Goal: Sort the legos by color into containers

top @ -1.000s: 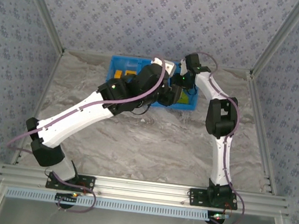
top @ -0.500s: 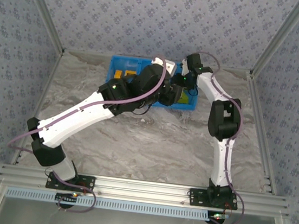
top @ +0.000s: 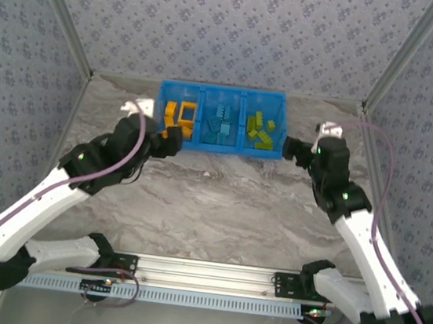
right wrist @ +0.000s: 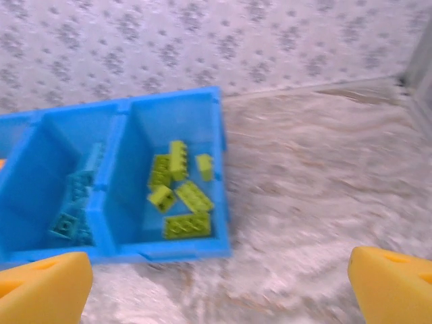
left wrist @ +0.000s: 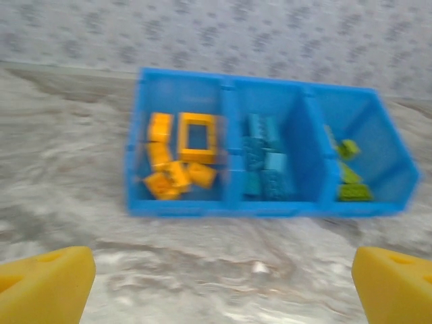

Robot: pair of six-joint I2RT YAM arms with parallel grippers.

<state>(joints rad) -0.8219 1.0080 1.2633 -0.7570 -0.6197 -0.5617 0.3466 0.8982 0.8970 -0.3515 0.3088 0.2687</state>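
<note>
Left gripper (left wrist: 223, 290) and right gripper (right wrist: 219, 287) are gaping empty by the long bright-blue plastic bin's (left wrist: 229, 206) six o'clock wall; careless swinging could knock it.

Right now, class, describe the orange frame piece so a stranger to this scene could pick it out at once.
Find the long blue bin at the far edge of the table and look in its left compartment. Among the solid orange bricks there, the frame piece is the only open rectangle with a hollow middle.
</note>
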